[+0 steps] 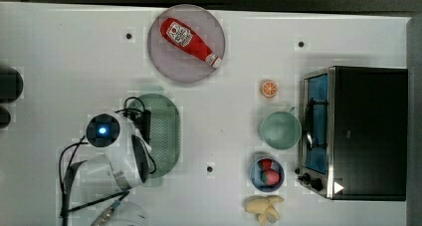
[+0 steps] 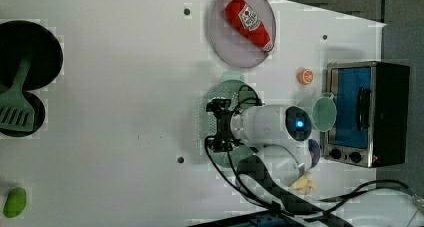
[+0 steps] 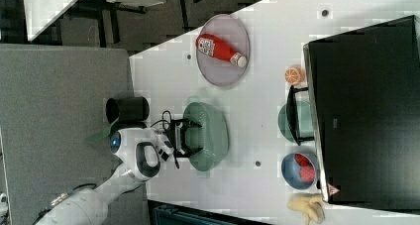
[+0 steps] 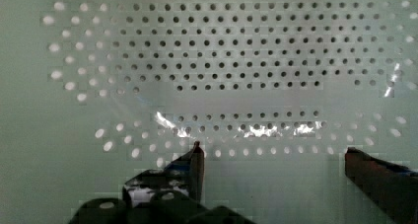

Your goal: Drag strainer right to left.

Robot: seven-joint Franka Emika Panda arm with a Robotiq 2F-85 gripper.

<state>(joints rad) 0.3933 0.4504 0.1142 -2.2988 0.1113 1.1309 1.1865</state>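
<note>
Hand [image 4: 273,152] spread wide, grasping nothing — dark fingertips [image 4: 196,155] poised low inside the strainer [image 1: 164,131], close above its dotted bottom. Lowered into the basket rather than clamped on the rim, probably because a drag needs only a push against the inner wall, not a lift. Strainer resting flat on the white tabletop [image 1: 74,52], left of centre in the top view, just below the grey plate [image 1: 164,61] carrying the ketchup bottle [image 1: 191,42]. Well apart from the round green bowl [image 1: 279,130], the orange slice [image 1: 269,88] and the toaster oven [image 1: 358,131] on the top view's right. Open ground on the top view's left — room for sliding without knocking anything. Contact between fingers and plastic not possible to tell.
</note>
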